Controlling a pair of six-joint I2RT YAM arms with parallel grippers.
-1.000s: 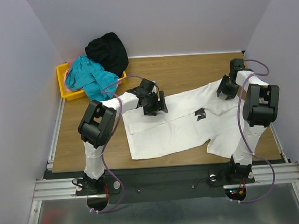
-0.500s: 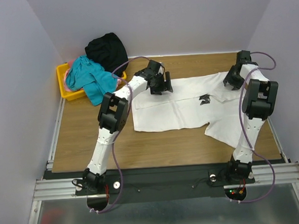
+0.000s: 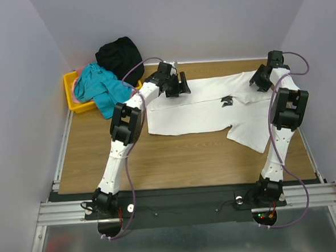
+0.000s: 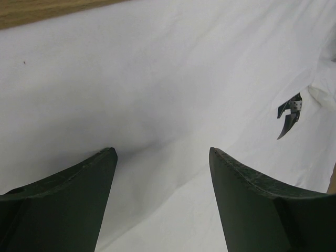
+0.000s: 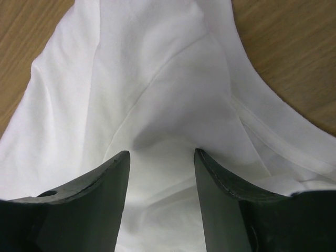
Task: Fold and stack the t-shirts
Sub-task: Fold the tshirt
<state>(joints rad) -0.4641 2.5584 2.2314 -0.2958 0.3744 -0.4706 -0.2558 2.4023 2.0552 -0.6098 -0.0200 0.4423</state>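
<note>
A white t-shirt (image 3: 207, 109) lies spread flat across the far half of the wooden table (image 3: 176, 160), one sleeve trailing toward the near right; the left gripper (image 3: 176, 85) sits on its far left edge, jaws apart, tips down on the fabric; the right gripper (image 3: 260, 77) rests at the far right near the collar, jaws also apart over puckered cloth; a yellow bin (image 3: 70, 92) at far left holds teal (image 3: 100, 87) and black garments (image 3: 120, 57).

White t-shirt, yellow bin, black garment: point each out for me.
white t-shirt (image 3: 201, 109), top external view, middle of its body
yellow bin (image 3: 68, 93), top external view, its left rim
black garment (image 3: 120, 57), top external view, centre of the heap
</note>
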